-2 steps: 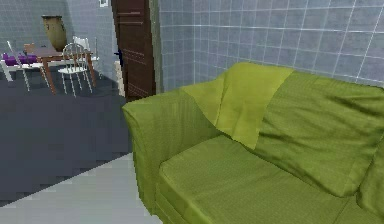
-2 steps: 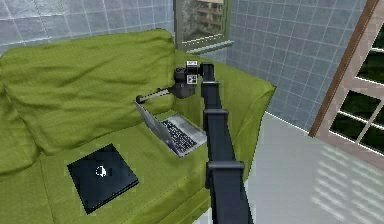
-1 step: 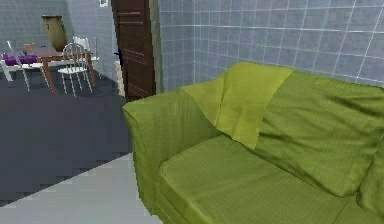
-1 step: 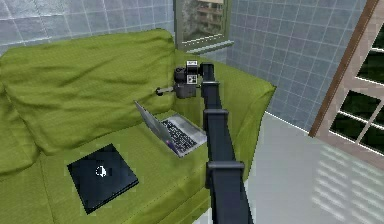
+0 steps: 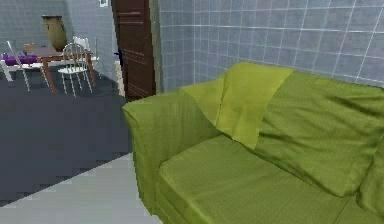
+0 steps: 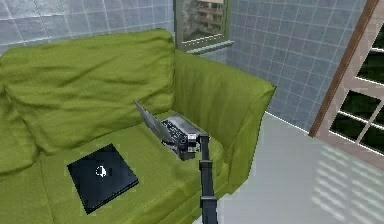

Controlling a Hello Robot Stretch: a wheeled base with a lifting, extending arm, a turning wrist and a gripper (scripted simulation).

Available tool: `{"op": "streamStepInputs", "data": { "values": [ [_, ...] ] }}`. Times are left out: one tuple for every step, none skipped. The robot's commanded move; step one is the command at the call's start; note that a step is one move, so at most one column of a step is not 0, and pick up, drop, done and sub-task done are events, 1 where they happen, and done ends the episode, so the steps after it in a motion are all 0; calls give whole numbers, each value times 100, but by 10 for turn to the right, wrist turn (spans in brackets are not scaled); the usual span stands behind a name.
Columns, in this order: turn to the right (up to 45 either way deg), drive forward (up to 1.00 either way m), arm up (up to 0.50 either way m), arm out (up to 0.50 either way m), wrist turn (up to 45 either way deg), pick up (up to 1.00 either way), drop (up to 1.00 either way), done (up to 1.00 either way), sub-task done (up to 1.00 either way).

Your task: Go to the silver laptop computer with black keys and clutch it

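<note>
Silver laptop (image 6: 166, 126), lid up, on green sofa (image 6: 80, 90) seat, lies just up-left of gripper (image 6: 187, 148) in arm side view. Finger spread, contact, hold: cannot tell.

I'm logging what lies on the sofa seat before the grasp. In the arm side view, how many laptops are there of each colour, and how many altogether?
Open silver laptop: 1
Closed black laptop: 1
Total on the green sofa: 2
</note>
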Motion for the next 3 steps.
{"op": "streamStepInputs", "data": {
  "values": [
    [0,0,0,0,0,100,0,0,0],
    [0,0,10,0,0,0,0,0,0],
    [0,0,0,0,0,0,0,100,0]
  ]
}}
